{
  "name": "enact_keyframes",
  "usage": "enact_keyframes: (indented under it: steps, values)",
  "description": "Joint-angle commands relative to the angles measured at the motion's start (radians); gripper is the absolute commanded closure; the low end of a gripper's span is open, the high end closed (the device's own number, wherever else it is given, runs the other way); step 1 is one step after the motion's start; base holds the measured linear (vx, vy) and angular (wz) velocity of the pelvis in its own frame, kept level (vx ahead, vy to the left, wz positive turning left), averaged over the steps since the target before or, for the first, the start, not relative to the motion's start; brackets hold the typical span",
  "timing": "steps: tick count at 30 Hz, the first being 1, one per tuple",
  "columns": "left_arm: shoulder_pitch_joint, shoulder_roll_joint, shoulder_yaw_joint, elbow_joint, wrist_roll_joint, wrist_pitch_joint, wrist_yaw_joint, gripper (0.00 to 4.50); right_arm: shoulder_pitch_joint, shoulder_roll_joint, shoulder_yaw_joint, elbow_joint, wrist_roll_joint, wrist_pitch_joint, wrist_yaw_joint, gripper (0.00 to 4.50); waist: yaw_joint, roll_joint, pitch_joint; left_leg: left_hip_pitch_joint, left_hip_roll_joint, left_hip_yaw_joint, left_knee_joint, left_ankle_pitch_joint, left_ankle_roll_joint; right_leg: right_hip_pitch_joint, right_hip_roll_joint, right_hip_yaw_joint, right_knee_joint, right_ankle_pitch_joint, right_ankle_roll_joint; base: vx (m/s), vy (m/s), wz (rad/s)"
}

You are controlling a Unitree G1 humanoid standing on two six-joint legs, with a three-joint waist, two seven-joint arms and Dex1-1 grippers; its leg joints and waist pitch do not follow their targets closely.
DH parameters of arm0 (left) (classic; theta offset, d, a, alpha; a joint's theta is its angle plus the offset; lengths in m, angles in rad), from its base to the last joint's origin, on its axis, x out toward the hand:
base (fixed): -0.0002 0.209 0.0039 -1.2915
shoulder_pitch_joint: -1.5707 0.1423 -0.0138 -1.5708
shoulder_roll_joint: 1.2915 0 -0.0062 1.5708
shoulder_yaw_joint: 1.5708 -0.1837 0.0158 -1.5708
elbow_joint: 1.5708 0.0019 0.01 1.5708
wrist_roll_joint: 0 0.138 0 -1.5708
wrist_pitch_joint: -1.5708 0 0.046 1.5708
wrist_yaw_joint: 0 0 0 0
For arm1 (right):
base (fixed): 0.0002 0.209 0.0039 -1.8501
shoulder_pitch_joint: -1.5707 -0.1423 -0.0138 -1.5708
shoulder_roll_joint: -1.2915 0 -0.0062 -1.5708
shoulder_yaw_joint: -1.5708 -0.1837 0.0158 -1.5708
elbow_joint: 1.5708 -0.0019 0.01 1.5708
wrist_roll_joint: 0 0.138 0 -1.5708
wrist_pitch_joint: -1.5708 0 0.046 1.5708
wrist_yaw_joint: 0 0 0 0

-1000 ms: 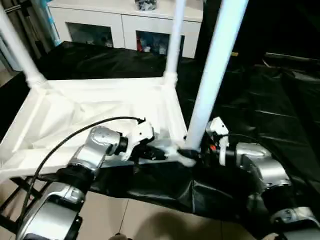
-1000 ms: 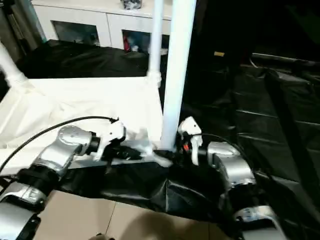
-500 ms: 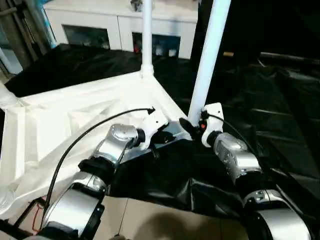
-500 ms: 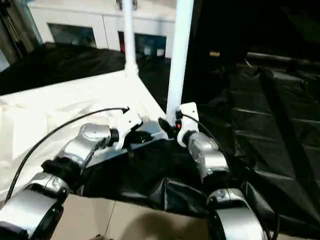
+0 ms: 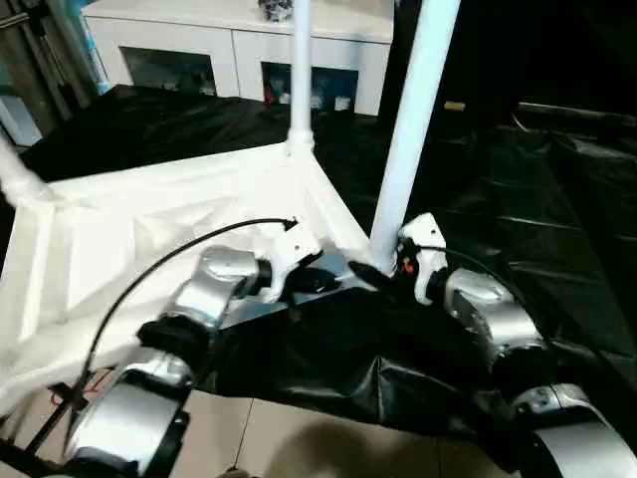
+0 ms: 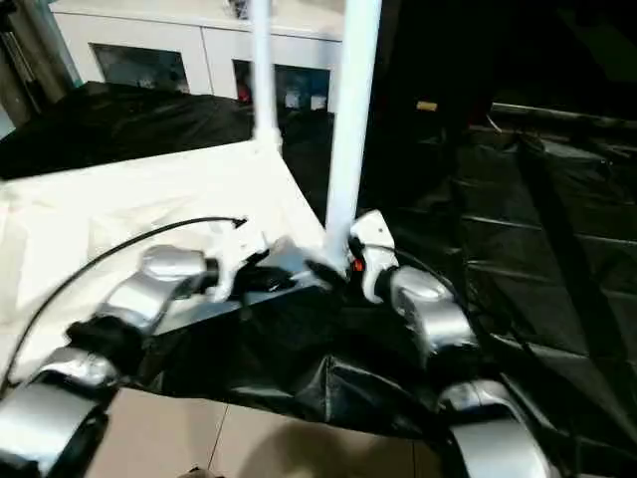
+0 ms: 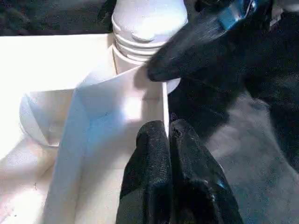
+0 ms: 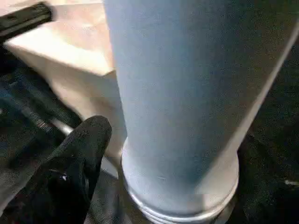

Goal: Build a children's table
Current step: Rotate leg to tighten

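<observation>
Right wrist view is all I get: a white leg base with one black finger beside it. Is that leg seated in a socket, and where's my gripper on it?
Observer: In the head view the near leg stands up from a corner socket of the upturned tabletop. The right gripper is at the leg's base, jaws open around it.
Operator: Left arm?
Observer: The left gripper has its jaws shut, tips at the tabletop's rim beside that same corner.
Operator: Other legs?
Observer: Two more stand in their corners: the far leg and the left leg.
</observation>
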Motion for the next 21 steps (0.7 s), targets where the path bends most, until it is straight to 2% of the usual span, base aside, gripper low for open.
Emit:
enact_keyframes:
  steps: [1, 5, 8, 14, 17, 21]
  values:
    - [0.009, -0.007, -0.035, -0.035, -0.016, -0.031, -0.061, 4.50, 0.027, 0.007, 0.055, -0.004, 0.003, 0.038, 0.082, 0.59, 0.004, -0.005, -0.059, 0.009, 0.037, -0.017, -0.068, -0.249, 0.060, 0.049, -0.068, 0.057, -0.085, -0.267, -0.204, 0.000, 0.000, 0.00]
    - [0.026, 0.027, -0.036, -0.062, -0.032, -0.030, -0.133, 4.50, 0.057, -0.041, 0.072, -0.062, 0.029, 0.066, 0.180, 0.59, 0.005, -0.007, -0.059, 0.009, 0.039, -0.017, -0.068, -0.243, 0.057, 0.048, -0.068, 0.057, -0.083, -0.261, -0.206, 0.000, 0.000, 0.00]
    - [0.034, 0.042, -0.037, -0.072, -0.037, -0.033, -0.170, 4.50, 0.071, -0.060, 0.075, -0.093, 0.033, 0.087, 0.215, 0.95, 0.007, -0.005, -0.060, 0.008, 0.038, -0.016, -0.068, -0.227, 0.061, 0.048, -0.068, 0.057, -0.081, -0.241, -0.213, 0.000, 0.000, 0.00]
    - [0.038, 0.049, -0.042, -0.079, -0.040, -0.026, -0.183, 4.50, 0.082, -0.064, 0.077, -0.111, 0.028, 0.099, 0.226, 1.39, 0.007, -0.006, -0.059, 0.011, 0.037, -0.016, -0.068, -0.239, 0.049, 0.046, -0.069, 0.057, -0.086, -0.284, -0.200, 0.000, 0.000, 0.00]
    - [0.040, 0.047, -0.043, -0.083, -0.040, -0.022, -0.185, 4.50, 0.085, -0.061, 0.079, -0.117, 0.033, 0.105, 0.222, 1.67, 0.008, -0.007, -0.060, 0.009, 0.037, -0.017, -0.068, -0.231, 0.048, 0.047, -0.069, 0.057, -0.083, -0.269, -0.201, 0.000, 0.000, 0.00]
    - [0.038, 0.034, -0.039, -0.082, -0.036, -0.013, -0.161, 4.50, 0.090, -0.053, 0.076, -0.126, 0.038, 0.115, 0.207, 1.72, 0.008, -0.005, -0.060, 0.010, 0.038, -0.016, -0.068, -0.227, 0.050, 0.045, -0.068, 0.057, -0.082, -0.253, -0.209, 0.000, 0.000, 0.00]
